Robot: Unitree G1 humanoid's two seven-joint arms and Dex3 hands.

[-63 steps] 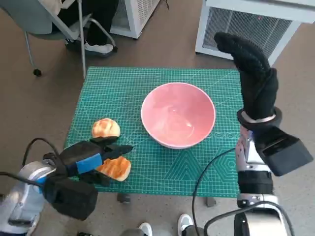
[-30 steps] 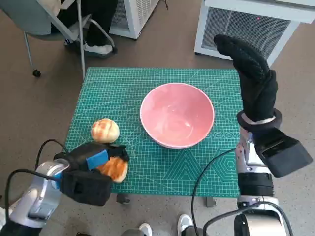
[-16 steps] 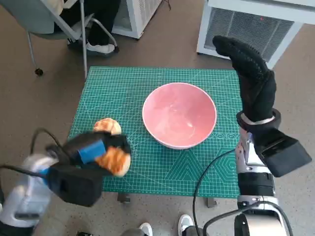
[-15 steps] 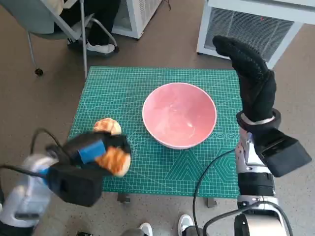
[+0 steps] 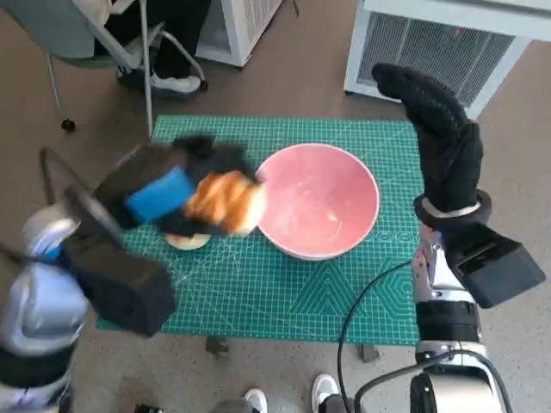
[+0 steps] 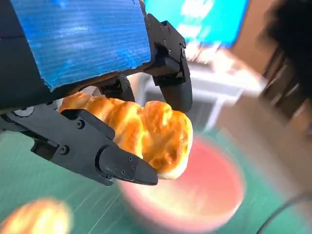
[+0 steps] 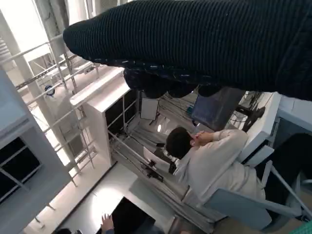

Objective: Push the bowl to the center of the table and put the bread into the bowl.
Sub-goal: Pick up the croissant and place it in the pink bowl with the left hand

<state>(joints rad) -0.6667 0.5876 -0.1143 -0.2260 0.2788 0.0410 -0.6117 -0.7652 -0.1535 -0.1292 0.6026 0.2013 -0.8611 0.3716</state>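
The left hand (image 5: 176, 194) grips one piece of bread (image 5: 225, 202) between its black fingers (image 6: 124, 168) and holds it up in the air, just beside the rim of the pink bowl (image 5: 323, 211) on that hand's side; in the left wrist view the same bread (image 6: 146, 131) sits clamped in the fingers with the blurred bowl (image 6: 204, 195) behind it. The bowl stands near the middle of the green cutting mat (image 5: 258, 292) that covers the table, and nothing lies inside it. A second bread (image 5: 189, 242) lies on the mat, mostly hidden under the left hand; the wrist view shows it only as an orange blur (image 6: 34, 219). The right hand (image 5: 439, 129) is raised upright at the far right edge of the mat, well apart from the bowl, its gloved fingers together and holding nothing. The mat carries a printed white grid, but no writing on it can be read. The left arm and hand are smeared by motion blur. In the right wrist view a seated person (image 7: 214, 165) shows below the glove.
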